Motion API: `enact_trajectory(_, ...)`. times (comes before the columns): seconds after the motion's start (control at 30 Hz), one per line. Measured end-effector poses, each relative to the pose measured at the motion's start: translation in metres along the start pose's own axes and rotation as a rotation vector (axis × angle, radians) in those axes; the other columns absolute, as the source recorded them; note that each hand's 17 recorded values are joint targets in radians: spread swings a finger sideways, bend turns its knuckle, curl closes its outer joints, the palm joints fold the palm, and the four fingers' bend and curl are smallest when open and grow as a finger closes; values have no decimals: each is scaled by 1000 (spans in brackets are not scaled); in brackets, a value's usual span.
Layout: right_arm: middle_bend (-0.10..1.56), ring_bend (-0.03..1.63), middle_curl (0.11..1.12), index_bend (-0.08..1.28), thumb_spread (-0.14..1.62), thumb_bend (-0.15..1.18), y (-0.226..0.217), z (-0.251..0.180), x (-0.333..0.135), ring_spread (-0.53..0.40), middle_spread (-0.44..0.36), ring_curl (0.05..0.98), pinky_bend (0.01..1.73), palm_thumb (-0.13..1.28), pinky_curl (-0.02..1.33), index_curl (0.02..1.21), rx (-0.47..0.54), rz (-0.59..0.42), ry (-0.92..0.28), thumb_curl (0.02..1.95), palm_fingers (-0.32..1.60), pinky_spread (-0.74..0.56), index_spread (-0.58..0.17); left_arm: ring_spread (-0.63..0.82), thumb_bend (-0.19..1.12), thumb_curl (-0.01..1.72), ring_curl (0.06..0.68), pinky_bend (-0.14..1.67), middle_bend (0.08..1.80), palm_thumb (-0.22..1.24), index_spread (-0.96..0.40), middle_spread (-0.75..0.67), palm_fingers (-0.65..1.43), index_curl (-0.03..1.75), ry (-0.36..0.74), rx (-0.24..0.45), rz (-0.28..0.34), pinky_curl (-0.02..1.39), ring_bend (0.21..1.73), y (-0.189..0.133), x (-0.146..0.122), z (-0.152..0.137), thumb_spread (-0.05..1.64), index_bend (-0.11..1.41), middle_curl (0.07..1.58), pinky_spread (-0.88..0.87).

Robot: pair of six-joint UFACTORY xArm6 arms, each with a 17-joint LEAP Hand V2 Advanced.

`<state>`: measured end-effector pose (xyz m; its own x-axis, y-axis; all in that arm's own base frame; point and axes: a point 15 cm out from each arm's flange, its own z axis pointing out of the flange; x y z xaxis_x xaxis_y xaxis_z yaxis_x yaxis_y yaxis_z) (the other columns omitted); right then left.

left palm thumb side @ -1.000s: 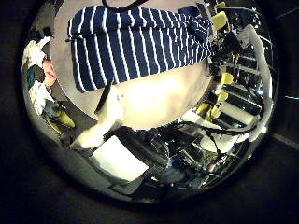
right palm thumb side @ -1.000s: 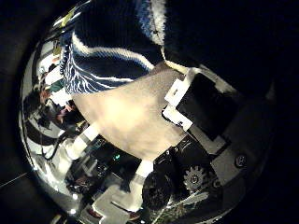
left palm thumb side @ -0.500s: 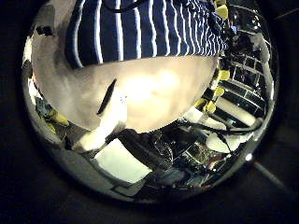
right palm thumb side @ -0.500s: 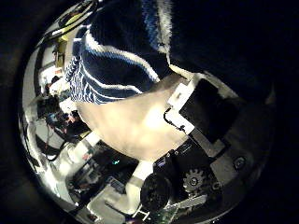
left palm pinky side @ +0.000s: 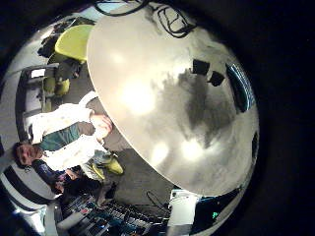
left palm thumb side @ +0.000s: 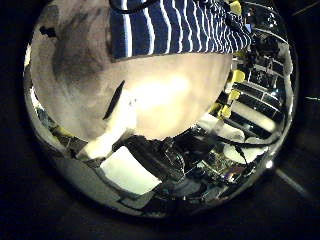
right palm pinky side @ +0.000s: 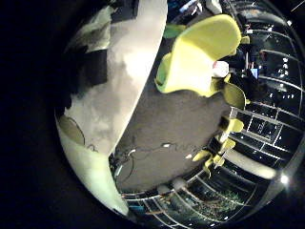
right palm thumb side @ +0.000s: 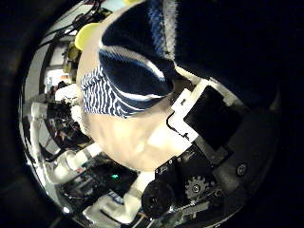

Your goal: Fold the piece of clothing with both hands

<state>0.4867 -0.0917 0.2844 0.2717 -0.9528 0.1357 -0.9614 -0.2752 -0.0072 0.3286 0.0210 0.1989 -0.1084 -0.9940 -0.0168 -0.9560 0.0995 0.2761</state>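
The right hand [right palm thumb side: 204, 123] shows in its own thumb-side palm view as a block of black and white parts with a geared wheel lower down, and one dark finger [right palm thumb side: 214, 43] reaches up along the view's edge against the striped clothing [right palm thumb side: 133, 66], which fills much of the view and so lies close to the palm. It seems curled on the cloth, though the finger's tip is hidden. In the left thumb-side view a white finger [left palm thumb side: 112, 125] of the left hand juts over the counter [left palm thumb side: 170, 95], fairly straight.
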Motion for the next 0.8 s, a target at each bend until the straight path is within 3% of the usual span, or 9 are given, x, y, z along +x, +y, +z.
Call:
enact_trajectory(0.2,1251,1443,934,1024,1160,-8,-30,-68,-94,-233,-196,748,1250,1077,991,970,162,-185,33,715,903,-220,-355,-94,-14,347,295,610,186,486,-86,49,287,389,14,13,-112,555,833,32,-43,-17,1233,190,380,-182)
enact_trajectory(0.4,1257,1449,950,1047,1159,-6,-43,-98,-237,-237,-196,766,1242,1077,1041,980,229,-446,34,741,887,-218,-348,-107,-12,349,293,622,191,505,-99,42,308,396,19,18,-166,555,833,49,-73,-12,1225,185,381,-220)
enact_trajectory(0.53,1263,1442,956,1059,1155,-6,-46,-68,-326,-240,-195,776,1233,1075,1069,982,177,-617,93,756,882,-217,-344,-111,-13,351,293,621,187,519,-103,40,312,405,33,15,-200,553,837,61,-84,-7,1225,192,381,-236)
enact_trajectory(0.8,1243,1426,947,1009,1166,-25,-74,-6,-415,-244,-197,776,1216,990,1082,968,111,-708,100,729,874,-232,-341,-123,-16,352,289,632,188,519,-120,28,332,423,37,26,-220,554,826,77,-87,-5,1219,192,380,-261)
